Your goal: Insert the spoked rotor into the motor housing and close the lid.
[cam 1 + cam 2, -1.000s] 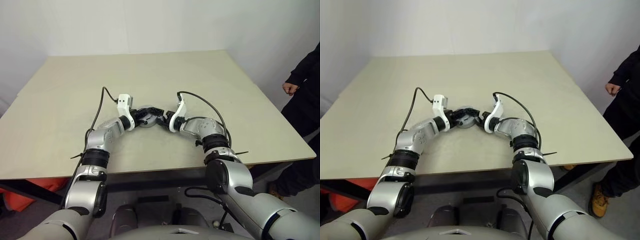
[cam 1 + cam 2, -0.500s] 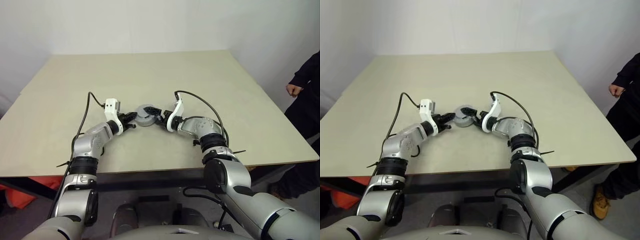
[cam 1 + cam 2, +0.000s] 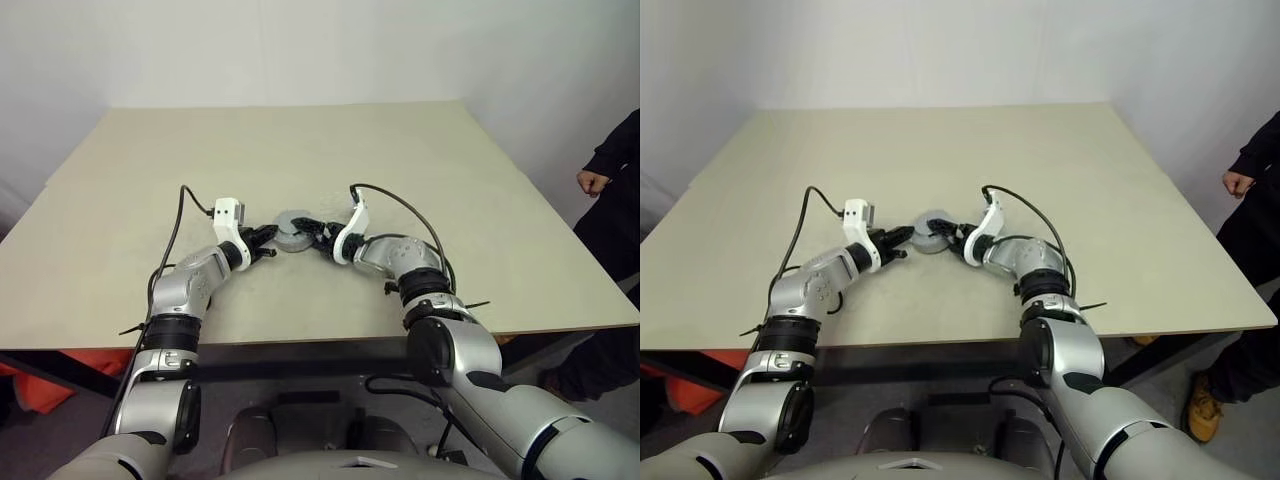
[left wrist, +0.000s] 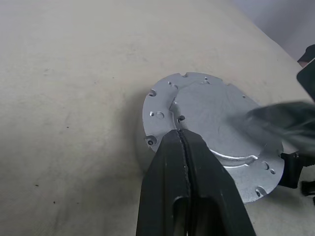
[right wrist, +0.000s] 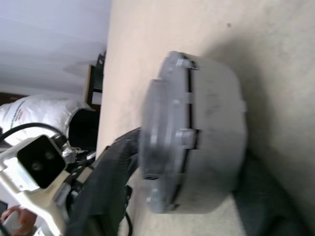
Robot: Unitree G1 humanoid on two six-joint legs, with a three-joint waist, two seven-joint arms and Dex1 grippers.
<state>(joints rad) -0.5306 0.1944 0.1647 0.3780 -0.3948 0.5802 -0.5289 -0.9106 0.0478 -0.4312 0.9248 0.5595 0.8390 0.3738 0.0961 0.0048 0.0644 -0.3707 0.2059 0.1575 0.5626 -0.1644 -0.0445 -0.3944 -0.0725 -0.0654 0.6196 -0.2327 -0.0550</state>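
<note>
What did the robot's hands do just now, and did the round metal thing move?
The left gripper, fingers shut, pulled back off the lid toward the robot's left and now sits just beside it. The right gripper stayed at the other side of the closed motor housing, its fingers closing in. The housing with its lid kept its place on the table, and the person stayed at the side.

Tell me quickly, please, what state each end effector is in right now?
Left end effector: closed, holding nothing, beside the flat grey notched-edge lid.
Right end effector: at the closed silver-grey round motor housing; partly open and closing.
</note>
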